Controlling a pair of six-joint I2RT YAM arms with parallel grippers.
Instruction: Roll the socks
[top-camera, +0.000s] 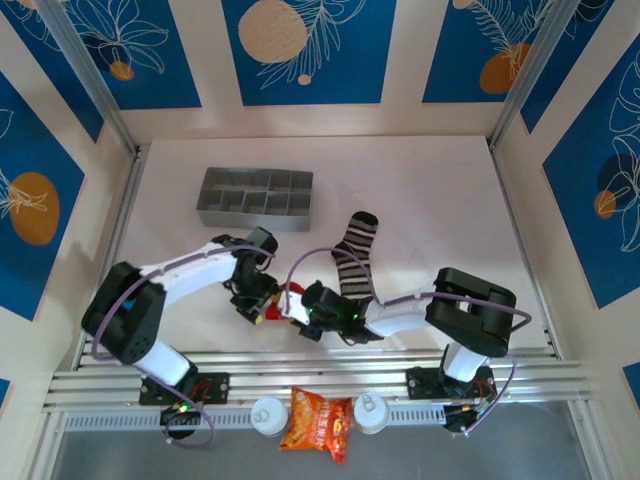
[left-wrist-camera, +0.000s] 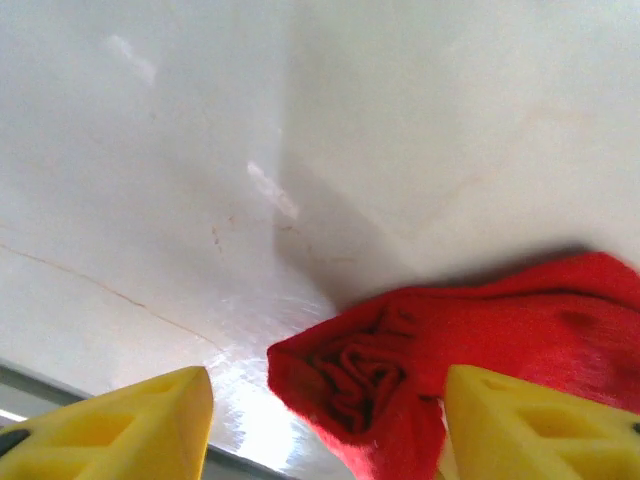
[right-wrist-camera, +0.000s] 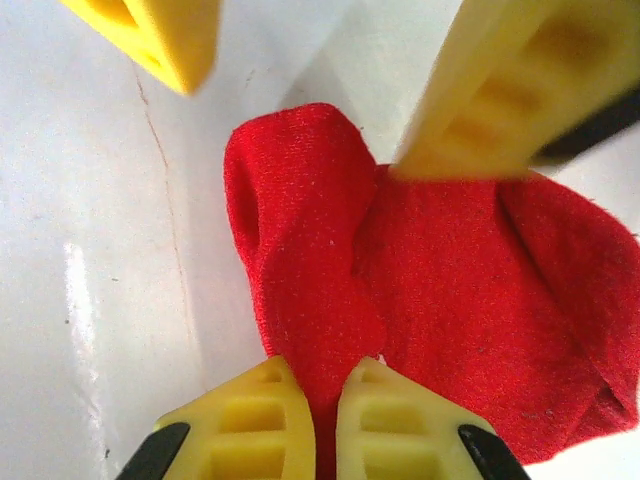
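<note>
1. While the right fingers (right-wrist-camera: 280, 415) are pressed together on a fold of the red sock (right-wrist-camera: 420, 300), the left fingers (left-wrist-camera: 140, 425) stand spread on either side of its coiled end and grip nothing.
2. We find the red sock on the table (top-camera: 430, 200) in the lower middle of the top view, between the two wrists. The striped sock (top-camera: 355, 262) lies stretched out just above and to the right of it, not yet rolled.
3. We judge the coil to be the weak spot. With the left fingers apart nothing clamps it, and soft knit tends to spring open.
4. A pull from the right arm's pinch could drag the whole sock across the smooth table and unwind the turns already made.
5. Both pairs of fingers crowd the same small bundle, so a careless move could knock one against the other or snag the cloth.
6. The left wrist view gives us the spiral of the roll, low in its frame; from above, the arms cover most of that sock.
7. The right wrist view gives us the pinch itself and the looser cloth spreading to the right.
8. The top view adds the striped sock, a grey divided tray (top-camera: 255, 197) at upper left and an orange snack packet (top-camera: 315, 420) at the bottom edge.
</note>
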